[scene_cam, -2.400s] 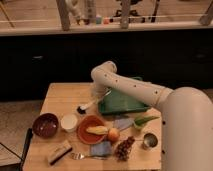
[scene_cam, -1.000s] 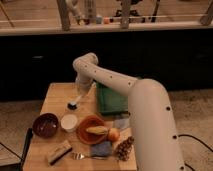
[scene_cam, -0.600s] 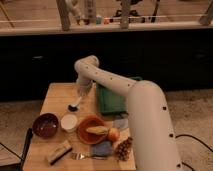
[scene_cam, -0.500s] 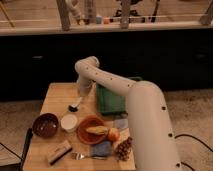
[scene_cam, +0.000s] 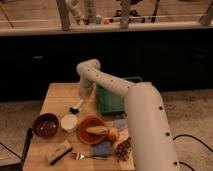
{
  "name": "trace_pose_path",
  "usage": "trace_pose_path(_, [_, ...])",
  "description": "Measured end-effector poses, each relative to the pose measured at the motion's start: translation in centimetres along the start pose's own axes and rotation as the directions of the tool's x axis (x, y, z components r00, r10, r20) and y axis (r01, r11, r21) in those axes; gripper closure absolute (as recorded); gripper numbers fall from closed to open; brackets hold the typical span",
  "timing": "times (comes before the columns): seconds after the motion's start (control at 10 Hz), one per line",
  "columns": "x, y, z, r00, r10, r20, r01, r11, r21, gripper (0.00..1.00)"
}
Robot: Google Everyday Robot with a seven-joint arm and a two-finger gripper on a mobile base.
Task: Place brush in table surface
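Since the brush looks down on the table beside the tray, I'm at the release step. My pincer hovers just above it, can't tell its grip. Next: lift clear.

White robot arm stretched over light wooden worktop, end effector low beside dark green tray, brush just beneath it, dark head on the wood, maroon bowl and white cup near.
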Motion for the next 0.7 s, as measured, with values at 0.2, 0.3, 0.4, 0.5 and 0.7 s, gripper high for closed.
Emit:
trace_pose_path(0.2, [-0.24,-0.01,0.28,1.000,-0.001,0.005,0.001,1.000,-0.007,0.22])
trace_pose_path(0.3, [-0.31,-0.04,0.33,1.000,-0.001,0.007,0.001,1.000,-0.008,0.22])
trace_pose_path(0.4, [-0.41,-0.06,0.41,1.000,-0.001,0.008,0.001,1.000,-0.009,0.22])
trace_pose_path(0.5, [-0.51,-0.09,0.50,1.000,-0.001,0.010,0.001,1.000,-0.012,0.22])
trace_pose_path(0.7, [-0.55,-0.10,0.60,1.000,-0.001,0.012,0.001,1.000,-0.016,0.22])
